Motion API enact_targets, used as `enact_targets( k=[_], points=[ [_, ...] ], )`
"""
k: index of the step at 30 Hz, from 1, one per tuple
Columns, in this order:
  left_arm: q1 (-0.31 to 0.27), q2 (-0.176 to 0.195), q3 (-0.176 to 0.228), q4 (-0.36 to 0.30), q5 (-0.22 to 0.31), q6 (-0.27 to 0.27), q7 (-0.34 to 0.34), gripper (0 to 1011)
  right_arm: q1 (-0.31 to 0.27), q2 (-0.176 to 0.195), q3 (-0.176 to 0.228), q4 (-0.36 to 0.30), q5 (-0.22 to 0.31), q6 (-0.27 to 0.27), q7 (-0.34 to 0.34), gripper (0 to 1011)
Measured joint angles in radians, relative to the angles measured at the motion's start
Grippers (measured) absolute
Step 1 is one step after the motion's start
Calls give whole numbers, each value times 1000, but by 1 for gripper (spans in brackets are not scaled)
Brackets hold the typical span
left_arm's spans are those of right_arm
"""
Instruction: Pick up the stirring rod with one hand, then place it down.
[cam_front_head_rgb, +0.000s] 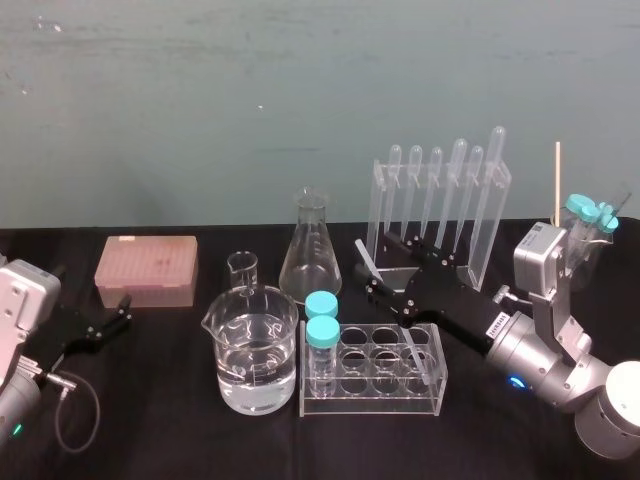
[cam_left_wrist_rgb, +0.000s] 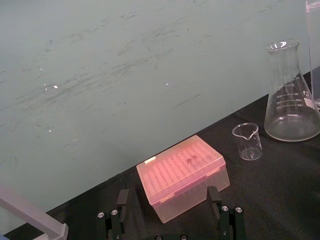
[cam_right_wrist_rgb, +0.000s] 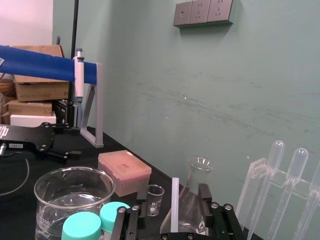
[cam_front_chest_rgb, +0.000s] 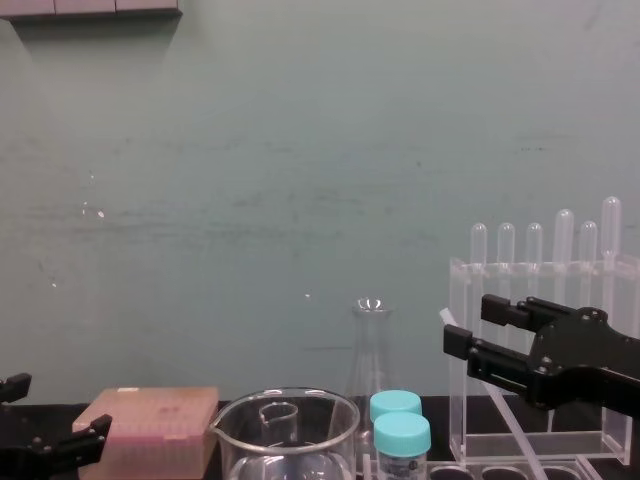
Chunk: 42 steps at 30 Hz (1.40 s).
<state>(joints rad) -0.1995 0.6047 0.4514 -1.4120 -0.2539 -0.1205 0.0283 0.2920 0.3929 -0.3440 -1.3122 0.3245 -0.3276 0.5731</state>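
Note:
The stirring rod (cam_front_head_rgb: 418, 352) is a thin whitish stick leaning tilted, its lower end down in the clear tube rack (cam_front_head_rgb: 340, 398) and its upper end up by my right gripper (cam_front_head_rgb: 378, 262). The chest view has the rod (cam_front_chest_rgb: 505, 415) slanting down from between the black fingers (cam_front_chest_rgb: 466, 345). The right wrist view has the rod (cam_right_wrist_rgb: 175, 202) standing between the two fingers (cam_right_wrist_rgb: 206, 196) with a gap on each side, so my right gripper (cam_right_wrist_rgb: 170, 202) is open and touches nothing. My left gripper (cam_front_head_rgb: 118, 312) rests open at the table's left, facing the pink box (cam_left_wrist_rgb: 182, 175).
A beaker of water (cam_front_head_rgb: 255, 350), a small beaker (cam_front_head_rgb: 242, 268) and a conical flask (cam_front_head_rgb: 311, 250) stand left of the rack. Two teal-capped vials (cam_front_head_rgb: 322, 335) sit in the rack's left end. A clear stand of pipettes (cam_front_head_rgb: 440, 200) rises behind the right gripper. Capped tubes (cam_front_head_rgb: 590, 225) stand far right.

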Motion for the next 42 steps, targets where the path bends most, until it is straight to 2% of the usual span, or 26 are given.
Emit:
enact_targets(
  k=[1, 2, 3, 5, 13, 14, 18, 19, 25, 28, 32, 33, 35, 39, 42],
  points=[
    [0, 0, 0, 0, 0, 0, 0, 1000, 0, 0, 0, 0, 0, 0, 0, 638],
    [0, 0, 0, 0, 0, 0, 0, 1000, 0, 0, 0, 0, 0, 0, 0, 699],
    [0, 0, 0, 0, 0, 0, 0, 1000, 0, 0, 0, 0, 0, 0, 0, 699],
    [0, 0, 0, 0, 0, 0, 0, 1000, 0, 0, 0, 0, 0, 0, 0, 776],
    [0, 0, 0, 0, 0, 0, 0, 1000, 0, 0, 0, 0, 0, -3, 0, 978],
    [0, 0, 0, 0, 0, 0, 0, 1000, -3, -1, 8, -8, -2, -17, -8, 1003],
    [0, 0, 0, 0, 0, 0, 0, 1000, -13, -11, 42, -33, -10, -45, -57, 1003],
    [0, 0, 0, 0, 0, 0, 0, 1000, -17, -16, 60, -42, -19, -53, -87, 1003],
    [0, 0, 0, 0, 0, 0, 0, 1000, -37, -34, 126, -64, -56, -48, -195, 1003],
    [0, 0, 0, 0, 0, 0, 0, 1000, -62, -34, 161, -73, -81, -9, -252, 1003],
    [0, 0, 0, 0, 0, 0, 0, 1000, -90, -28, 183, -83, -92, 36, -279, 1003],
    [0, 0, 0, 0, 0, 0, 0, 1000, -105, -24, 191, -88, -97, 64, -288, 1003],
    [0, 0, 0, 0, 0, 0, 0, 1000, -126, -17, 200, -94, -102, 115, -295, 1003],
    [0, 0, 0, 0, 0, 0, 0, 1000, -142, -12, 207, -99, -113, 180, -299, 1003],
    [0, 0, 0, 0, 0, 0, 0, 1000, -145, -12, 208, -100, -116, 194, -301, 1003]
  ],
)
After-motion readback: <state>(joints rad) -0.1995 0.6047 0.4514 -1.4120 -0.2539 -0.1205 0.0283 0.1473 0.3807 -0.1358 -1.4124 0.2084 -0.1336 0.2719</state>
